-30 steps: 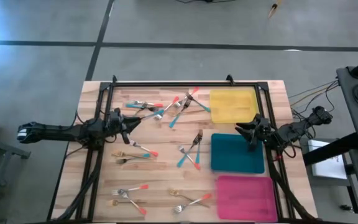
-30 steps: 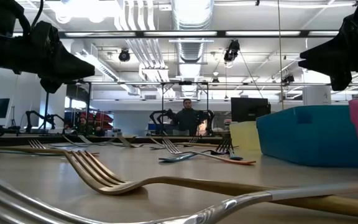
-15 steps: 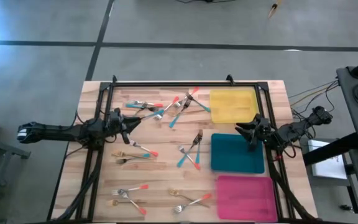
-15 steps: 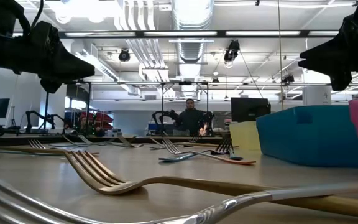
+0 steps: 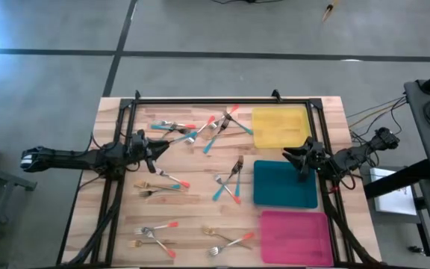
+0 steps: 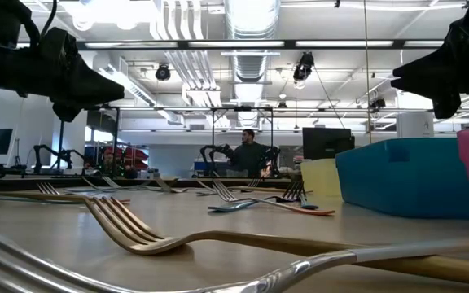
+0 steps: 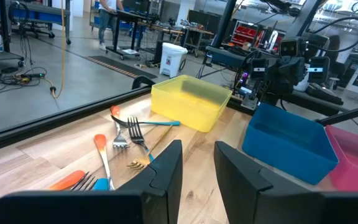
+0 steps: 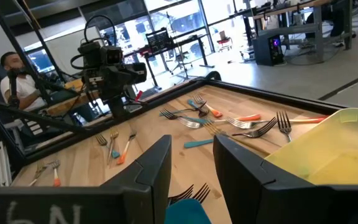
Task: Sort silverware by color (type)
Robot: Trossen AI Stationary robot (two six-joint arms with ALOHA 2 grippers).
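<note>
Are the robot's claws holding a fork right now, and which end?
No, nothing is held. The left gripper and the right gripper both hang open above the table, with only air between their fingers. All the silverware lies on the wood.

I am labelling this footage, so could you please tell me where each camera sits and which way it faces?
High view: overhead, facing straight down on the wooden table, both arms, left claw, right claw.
Low view: table-top height, facing level across the forks into the room; both arms overhead.
Left wrist view: on the left arm, facing the yellow tray; own fingers show.
Right wrist view: on the right arm, facing the forks; own fingers show.
Shared: both wrist views show the yellow tray.
</note>
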